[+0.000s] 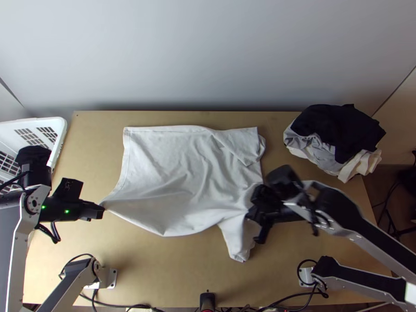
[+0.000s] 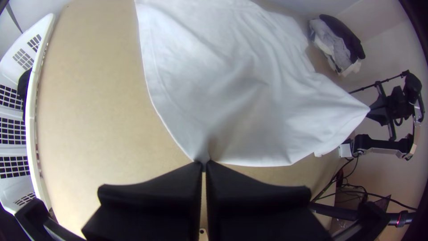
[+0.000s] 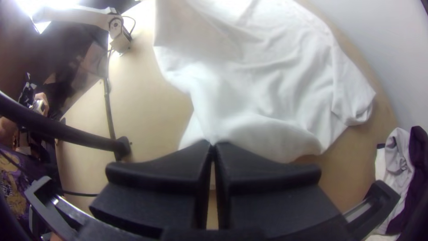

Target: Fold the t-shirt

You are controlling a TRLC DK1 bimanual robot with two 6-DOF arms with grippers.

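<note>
The white t-shirt (image 1: pixel 171 171) lay rumpled across the table (image 1: pixel 156 270), left gripper (image 2: pixel 204 164) clenched on a hem corner, right gripper (image 3: pixel 213 143) pinching cloth near a sleeve. Fabric seemed light, limp; seamed corners suited gripping.

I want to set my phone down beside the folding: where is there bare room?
The table is bare between the t-shirt and the near edge, and between the t-shirt and the white basket. A narrower gap lies toward the clothes pile. It's crowded where the left hand and right hand grip cloth.
</note>
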